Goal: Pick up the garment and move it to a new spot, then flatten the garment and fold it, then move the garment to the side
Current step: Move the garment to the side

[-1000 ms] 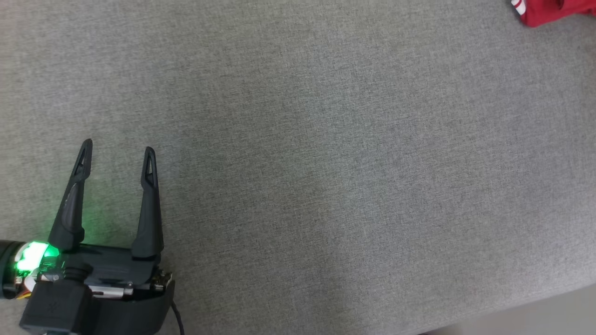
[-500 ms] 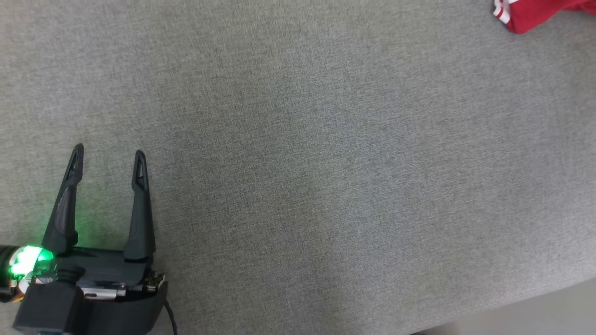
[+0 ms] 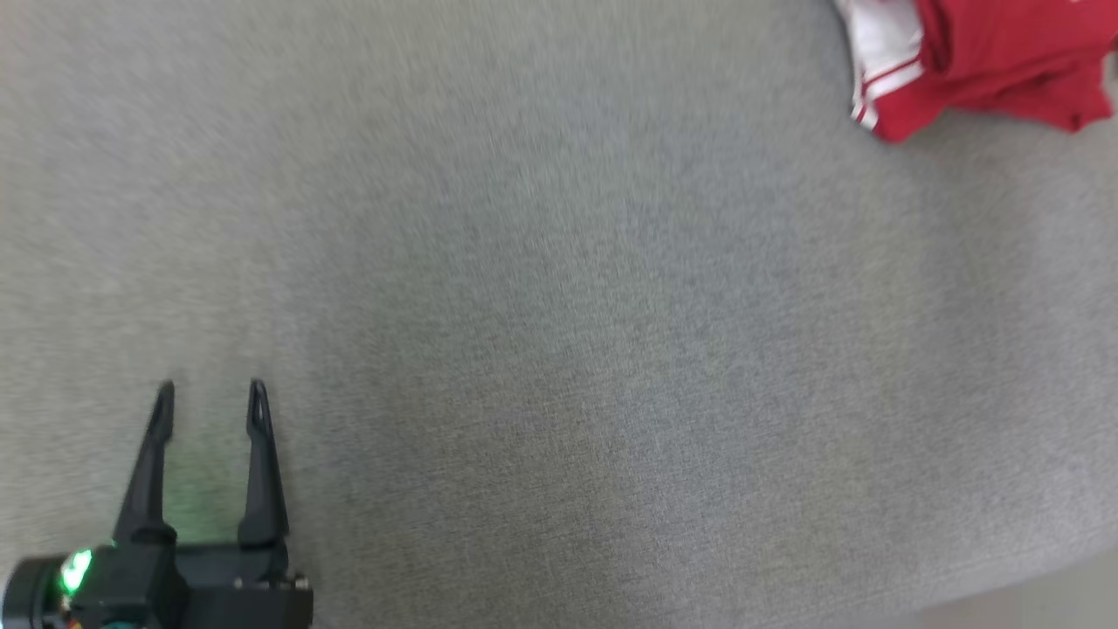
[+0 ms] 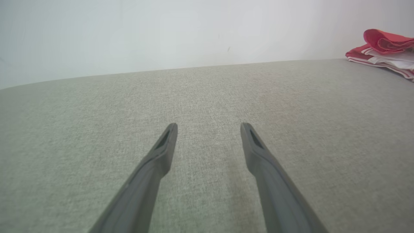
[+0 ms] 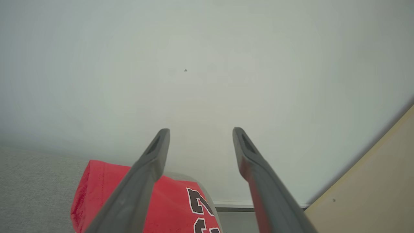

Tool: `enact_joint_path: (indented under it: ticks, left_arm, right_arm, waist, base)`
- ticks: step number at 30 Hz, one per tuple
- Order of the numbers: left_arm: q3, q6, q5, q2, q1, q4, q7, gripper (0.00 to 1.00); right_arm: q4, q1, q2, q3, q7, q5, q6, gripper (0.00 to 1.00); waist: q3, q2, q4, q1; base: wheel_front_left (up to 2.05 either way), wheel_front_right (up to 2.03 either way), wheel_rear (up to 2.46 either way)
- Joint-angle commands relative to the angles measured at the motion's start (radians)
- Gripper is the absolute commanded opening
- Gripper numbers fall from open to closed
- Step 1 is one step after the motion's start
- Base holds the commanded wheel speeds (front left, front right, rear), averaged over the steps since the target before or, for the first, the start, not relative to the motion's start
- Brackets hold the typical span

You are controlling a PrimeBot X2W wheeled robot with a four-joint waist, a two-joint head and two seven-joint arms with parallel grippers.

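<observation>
Jersey, upper right of head view: red, with a white panel and thin red-white stripes at its left edge. In the right wrist view, black numerals outlined white on the red. Fabric surface: plain grey, fine heathered weave. Left gripper: black, with a green light at its base, lower left, and a green tint on the grey between the fingers. Right gripper: dark grey. Wall: plain off-white. Panel, lower right: pale tan.

The grey desk is covered in rough woven cloth. The red and white garment is made of soft cloth. The dark left tool is made of smooth matt plastic.
</observation>
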State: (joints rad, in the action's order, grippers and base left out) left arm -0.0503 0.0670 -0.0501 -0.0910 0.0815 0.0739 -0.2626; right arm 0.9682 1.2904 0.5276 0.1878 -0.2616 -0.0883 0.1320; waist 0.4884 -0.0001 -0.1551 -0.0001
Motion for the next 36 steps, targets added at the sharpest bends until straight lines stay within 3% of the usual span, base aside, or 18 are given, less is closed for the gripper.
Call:
enact_joint_path:
  ticks: [1, 9, 19, 27, 36]
  left_arm:
    - [-0.008, -0.002, -0.004, 0.008, -0.027, -0.018, -0.003, 1.00]
    - [-0.039, -0.004, -0.022, 0.036, -0.120, -0.105, -0.003, 1.00]
    - [-0.059, -0.032, -0.031, 0.041, -0.190, -0.130, -0.003, 1.00]
    - [-0.040, -0.047, -0.030, 0.041, -0.211, -0.146, -0.003, 1.00]
    - [-0.012, -0.058, -0.024, 0.041, -0.201, -0.181, -0.003, 1.00]
  right_arm:
    - [-0.046, -0.062, -0.013, -0.007, -0.003, -0.006, -0.002, 1.00]
    - [-0.323, -0.410, -0.094, -0.037, -0.003, -0.060, -0.002, 1.00]
    - [-0.542, -0.723, -0.176, -0.063, -0.004, -0.099, -0.002, 1.00]
    - [-0.649, -0.977, -0.259, -0.151, -0.002, -0.109, -0.002, 1.00]
    - [-0.730, -1.236, -0.415, -0.230, -0.002, -0.059, -0.002, 1.00]
  waist:
    - [-0.142, 0.0001, 0.036, 0.0001]
    - [-0.331, 0.0001, 0.082, 0.0001]
    - [-0.427, 0.0001, 0.114, 0.0001]
    - [-0.472, 0.0001, 0.149, 0.0001]
    - [-0.501, 0.0001, 0.185, 0.0001]
  base:
    - [0.00, 0.00, 0.00]
    - [0.00, 0.00, 0.00]
    - [0.00, 0.00, 0.00]
    - [0.00, 0.00, 0.00]
    - [0.00, 0.00, 0.00]
